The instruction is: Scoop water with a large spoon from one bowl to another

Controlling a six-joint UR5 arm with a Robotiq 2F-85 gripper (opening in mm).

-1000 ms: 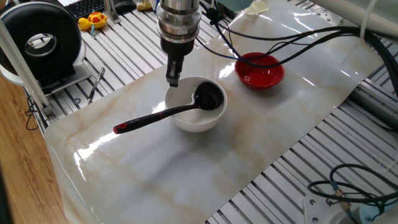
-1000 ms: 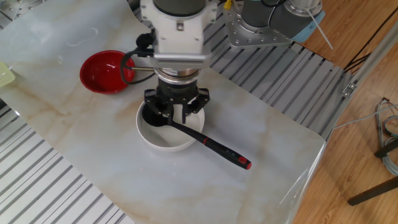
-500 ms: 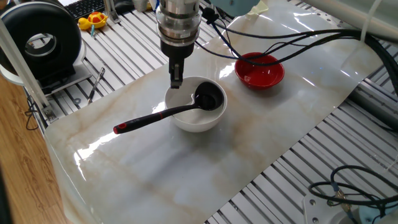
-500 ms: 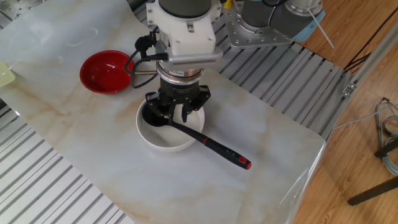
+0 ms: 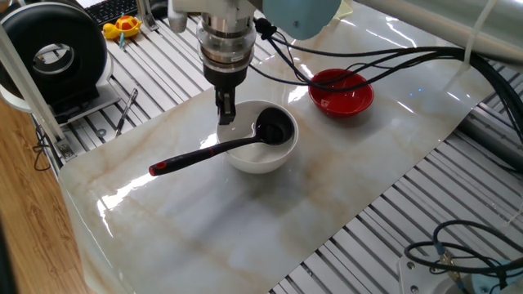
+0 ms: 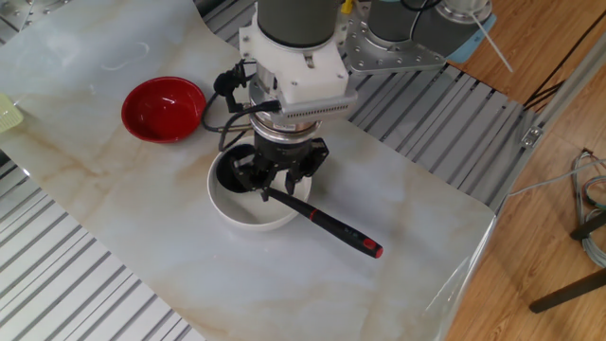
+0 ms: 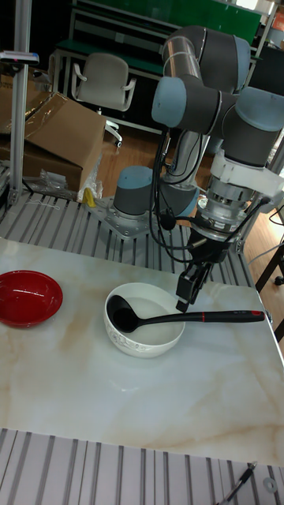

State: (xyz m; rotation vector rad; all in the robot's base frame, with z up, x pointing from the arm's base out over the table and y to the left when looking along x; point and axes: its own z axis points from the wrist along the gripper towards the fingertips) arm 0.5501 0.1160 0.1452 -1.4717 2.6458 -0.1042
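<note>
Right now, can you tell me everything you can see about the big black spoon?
The large spoon is a black ladle that looks like plastic, with a round deep scoop and a long thin handle ending in a red tip. Its scoop sits inside the white bowl, and the handle leans on the bowl's rim and sticks out past it over the marble-look table. The gripper hangs just above the handle near the rim; I cannot tell if it touches.

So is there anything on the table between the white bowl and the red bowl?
No, only bare marble tabletop lies between the white bowl and the red bowl. The tall fixed view shows this best.
</note>
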